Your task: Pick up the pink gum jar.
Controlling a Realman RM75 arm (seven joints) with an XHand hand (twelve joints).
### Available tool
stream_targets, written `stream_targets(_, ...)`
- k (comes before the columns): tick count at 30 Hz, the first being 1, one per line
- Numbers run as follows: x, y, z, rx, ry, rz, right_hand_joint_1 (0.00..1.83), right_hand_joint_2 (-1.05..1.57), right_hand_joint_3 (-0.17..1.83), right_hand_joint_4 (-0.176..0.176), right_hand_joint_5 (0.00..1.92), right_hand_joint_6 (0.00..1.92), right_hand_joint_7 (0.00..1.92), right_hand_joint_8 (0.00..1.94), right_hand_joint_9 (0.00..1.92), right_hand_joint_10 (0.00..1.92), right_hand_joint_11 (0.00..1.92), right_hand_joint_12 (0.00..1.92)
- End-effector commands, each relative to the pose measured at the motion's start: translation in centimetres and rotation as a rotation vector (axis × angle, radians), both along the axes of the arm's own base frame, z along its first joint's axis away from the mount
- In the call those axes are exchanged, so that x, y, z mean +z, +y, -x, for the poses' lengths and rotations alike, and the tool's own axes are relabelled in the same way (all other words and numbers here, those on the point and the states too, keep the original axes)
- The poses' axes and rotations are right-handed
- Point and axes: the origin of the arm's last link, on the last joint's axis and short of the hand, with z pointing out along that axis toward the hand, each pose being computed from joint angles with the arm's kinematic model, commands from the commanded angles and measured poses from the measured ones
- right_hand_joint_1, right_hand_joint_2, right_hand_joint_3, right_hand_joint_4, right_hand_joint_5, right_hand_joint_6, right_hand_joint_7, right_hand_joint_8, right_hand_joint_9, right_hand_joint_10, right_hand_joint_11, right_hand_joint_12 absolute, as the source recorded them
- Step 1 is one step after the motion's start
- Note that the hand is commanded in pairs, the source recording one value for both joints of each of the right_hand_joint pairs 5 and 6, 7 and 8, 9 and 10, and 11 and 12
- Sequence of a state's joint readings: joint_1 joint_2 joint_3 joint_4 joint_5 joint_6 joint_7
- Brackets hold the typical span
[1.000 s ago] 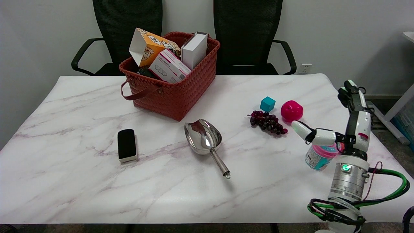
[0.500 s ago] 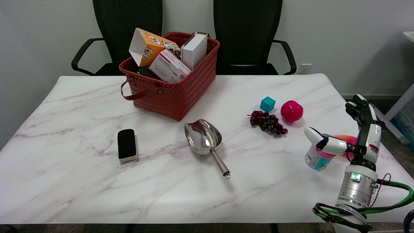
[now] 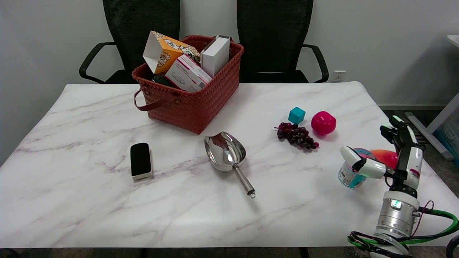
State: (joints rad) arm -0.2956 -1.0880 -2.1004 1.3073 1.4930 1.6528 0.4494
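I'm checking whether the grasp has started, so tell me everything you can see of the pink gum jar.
The pink gum jar is a small round tub with a pink lid and a teal and white printed label. It looks like plastic. It stands on the marble table near its right edge, upright. The right hand is spread over it, one white finger crossing its top; whether that finger touches it cannot be told. An orange-red fruit lies just behind.

No legible text anywhere
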Motion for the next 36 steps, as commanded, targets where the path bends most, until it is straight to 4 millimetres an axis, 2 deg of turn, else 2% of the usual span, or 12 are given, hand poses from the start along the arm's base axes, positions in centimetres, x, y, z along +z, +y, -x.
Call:
stream_targets(1, -1.4, 0.6, 2.0, -0.049, -0.07, -0.035, 1.1, 0.01, 0.7, 0.0, 0.44, 0.44, 0.6, 0.6, 0.56, 0.56, 0.47, 0.47)
stream_targets(13, -1.9, 0.3, 2.8, -0.072, -0.105, -0.073, 1.09, 0.02, 0.74, 0.0, 0.45, 0.45, 0.62, 0.62, 0.58, 0.58, 0.49, 0.49)
stream_targets(36, -2.1, 0.3, 3.0, -0.081, -0.114, -0.086, 1.09, 0.03, 0.74, 0.0, 0.43, 0.43, 0.63, 0.63, 0.59, 0.59, 0.49, 0.49)
